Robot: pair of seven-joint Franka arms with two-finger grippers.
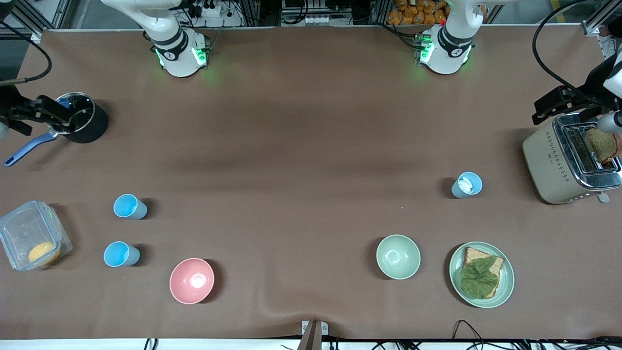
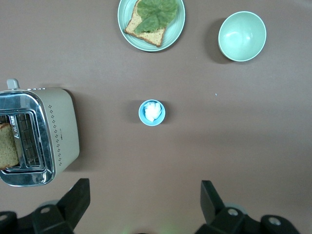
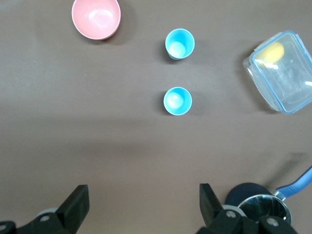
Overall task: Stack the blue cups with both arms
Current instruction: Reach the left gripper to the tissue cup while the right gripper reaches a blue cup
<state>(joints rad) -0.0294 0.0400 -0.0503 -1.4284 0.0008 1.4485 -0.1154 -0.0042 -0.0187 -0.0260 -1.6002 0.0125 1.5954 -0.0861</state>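
- Three blue cups stand upright on the tabletop (image 1: 311, 121): two (image 1: 129, 206) (image 1: 121, 254) near my right arm's end, one (image 1: 467, 184) near my left arm's end.
- Left pincer (image 2: 144, 202): fingers spread, empty, over bare tabletop.
- Right pincer (image 3: 144, 204): fingers spread, empty.

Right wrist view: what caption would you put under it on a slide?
Open right gripper over brown table, above two sky-blue plastic cups, pink bowl and clear lidded container.
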